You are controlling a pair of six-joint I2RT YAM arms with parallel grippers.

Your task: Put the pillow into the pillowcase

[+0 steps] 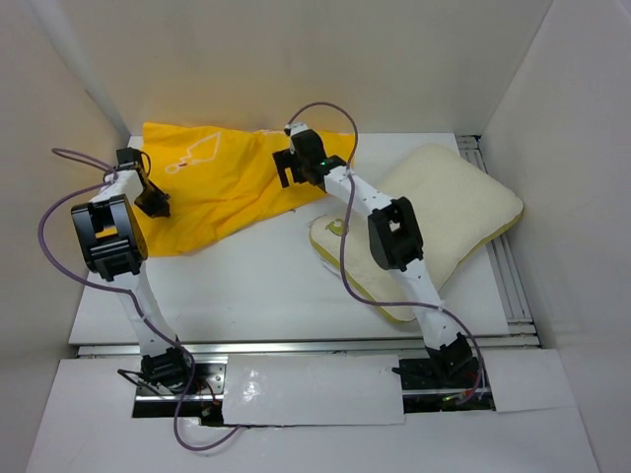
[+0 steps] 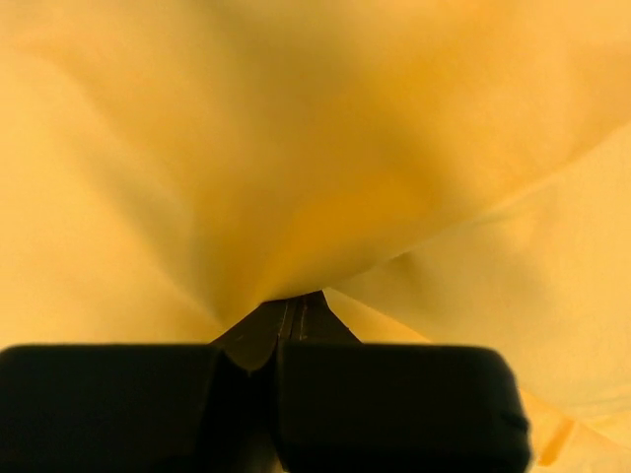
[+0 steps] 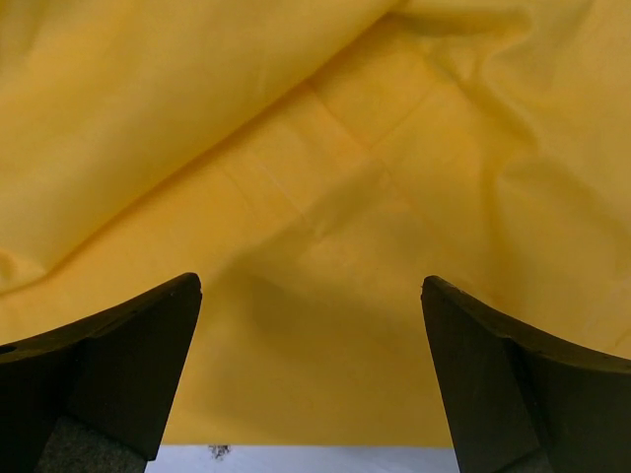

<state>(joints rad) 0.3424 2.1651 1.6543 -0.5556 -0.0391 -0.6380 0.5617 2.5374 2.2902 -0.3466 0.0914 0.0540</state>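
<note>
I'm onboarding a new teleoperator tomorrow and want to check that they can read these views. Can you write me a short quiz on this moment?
1. Multiple choice: which fingers are shut on the bright yellow fabric pillowcase?
A. the left fingers
B. the right fingers
C. both
2. True or false: the soft cream-white rectangular pillow is already inside the pillowcase.
3. Fill in: in the top view, the pillow lies to the ___ of the pillowcase.

Key:
1. A. The right fingers stand open over the fabric.
2. False. The pillow lies outside the pillowcase.
3. right
</note>
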